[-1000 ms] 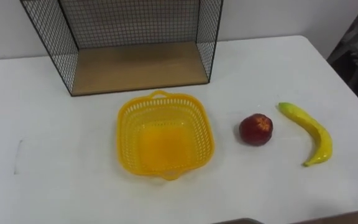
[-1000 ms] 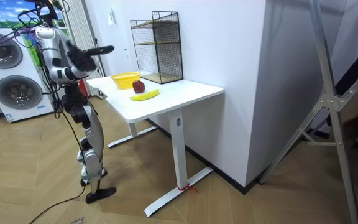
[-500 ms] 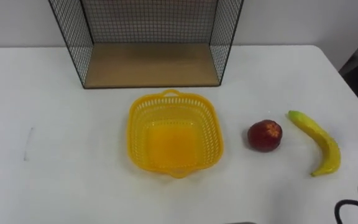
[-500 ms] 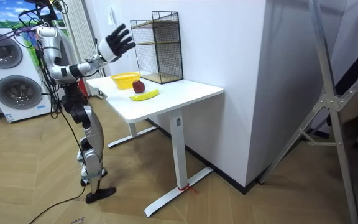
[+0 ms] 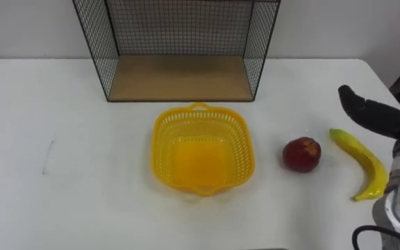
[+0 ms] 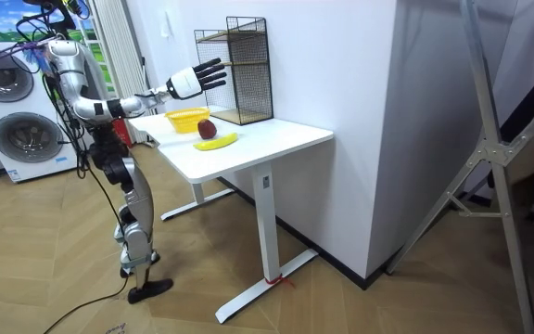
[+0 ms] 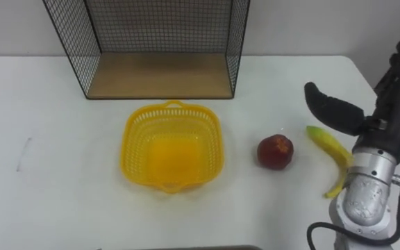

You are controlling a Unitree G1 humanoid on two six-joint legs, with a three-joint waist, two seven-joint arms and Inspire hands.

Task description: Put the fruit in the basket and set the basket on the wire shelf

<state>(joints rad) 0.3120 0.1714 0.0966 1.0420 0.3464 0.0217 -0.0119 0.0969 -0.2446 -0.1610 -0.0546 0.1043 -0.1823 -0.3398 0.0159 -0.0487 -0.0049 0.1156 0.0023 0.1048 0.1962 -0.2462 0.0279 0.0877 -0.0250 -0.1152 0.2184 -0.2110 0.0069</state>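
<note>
Task status: no step is complete. The right hand (image 7: 387,104) hovers with fingers straight and spread, holding nothing. We count one banana (image 5: 365,161) on the table (image 5: 82,187) below the hand, one apple (image 5: 302,154) just left of it, and one empty basket (image 5: 164,149) further left. One wire shelf (image 5: 96,48) stands ahead-left. Loading both fruits and shelving the basket remain.

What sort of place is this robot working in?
Likely a home-style laundry or utility room: washing machines stand behind the robot, with a wood-look floor and a plain white table.
</note>
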